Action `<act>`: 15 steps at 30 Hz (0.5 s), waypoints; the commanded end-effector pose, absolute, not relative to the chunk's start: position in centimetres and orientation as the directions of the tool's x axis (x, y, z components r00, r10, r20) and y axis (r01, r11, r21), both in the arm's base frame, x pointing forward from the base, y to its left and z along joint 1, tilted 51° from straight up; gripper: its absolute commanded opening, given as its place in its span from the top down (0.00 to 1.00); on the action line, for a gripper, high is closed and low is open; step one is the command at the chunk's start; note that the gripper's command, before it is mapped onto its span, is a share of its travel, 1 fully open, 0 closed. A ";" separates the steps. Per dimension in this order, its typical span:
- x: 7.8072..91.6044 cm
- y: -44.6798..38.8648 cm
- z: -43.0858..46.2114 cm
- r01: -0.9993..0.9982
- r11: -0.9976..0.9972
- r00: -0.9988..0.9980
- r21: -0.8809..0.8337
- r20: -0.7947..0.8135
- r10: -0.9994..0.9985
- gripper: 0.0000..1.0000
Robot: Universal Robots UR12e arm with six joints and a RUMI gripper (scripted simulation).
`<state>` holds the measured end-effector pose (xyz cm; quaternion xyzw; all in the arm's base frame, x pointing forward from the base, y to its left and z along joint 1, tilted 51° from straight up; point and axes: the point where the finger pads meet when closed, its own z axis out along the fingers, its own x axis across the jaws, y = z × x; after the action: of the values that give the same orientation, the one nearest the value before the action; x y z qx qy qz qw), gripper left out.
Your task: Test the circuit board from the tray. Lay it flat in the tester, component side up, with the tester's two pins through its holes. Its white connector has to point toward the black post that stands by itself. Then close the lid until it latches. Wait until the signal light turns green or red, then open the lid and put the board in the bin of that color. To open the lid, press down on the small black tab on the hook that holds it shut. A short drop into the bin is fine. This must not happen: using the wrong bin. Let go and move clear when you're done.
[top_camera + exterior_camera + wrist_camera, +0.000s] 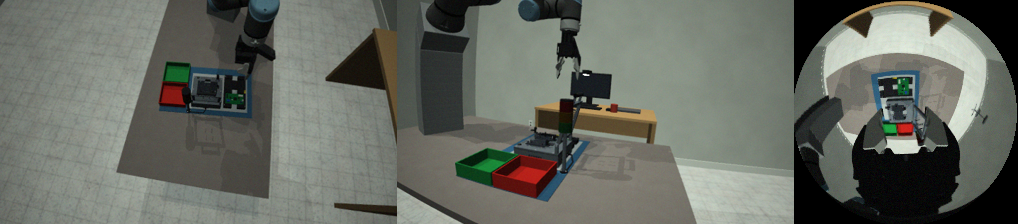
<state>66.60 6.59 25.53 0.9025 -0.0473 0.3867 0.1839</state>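
Note:
The green board (235,98) (903,86) lies at one end of the black tray (235,85) (886,88); its connector is too small to make out surely. The grey tester (206,87) (535,151) (898,111) stands between tray and bins. Its lid (577,113) (921,123) is raised. A small black post (217,76) rises at the tester's back edge. The signal light (186,95) (566,115) shows no lit colour. The green bin (177,72) (485,165) (889,129) and red bin (174,94) (524,174) (905,129) are empty. My gripper (243,73) (568,77) (903,107) is open and empty, high above the setup.
The signal light's pole (564,152) stands beside the red bin and the tester's front corner. The raised lid stands tall beside it. A blue mat (205,114) (549,195) lies under the setup. A desk (386,60) (595,124) with a monitor (592,85) stands farther off.

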 end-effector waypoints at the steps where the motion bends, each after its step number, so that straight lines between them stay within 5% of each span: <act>1: 67.0 6.4 25.2 -0.227 -0.928 0.696 0.295 0.716 0.057 0.41; 15: 70.4 4.6 22.1 -0.227 -0.928 0.696 0.295 0.716 0.057 0.41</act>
<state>69.13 5.18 23.14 0.9026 -0.0474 0.3864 0.1839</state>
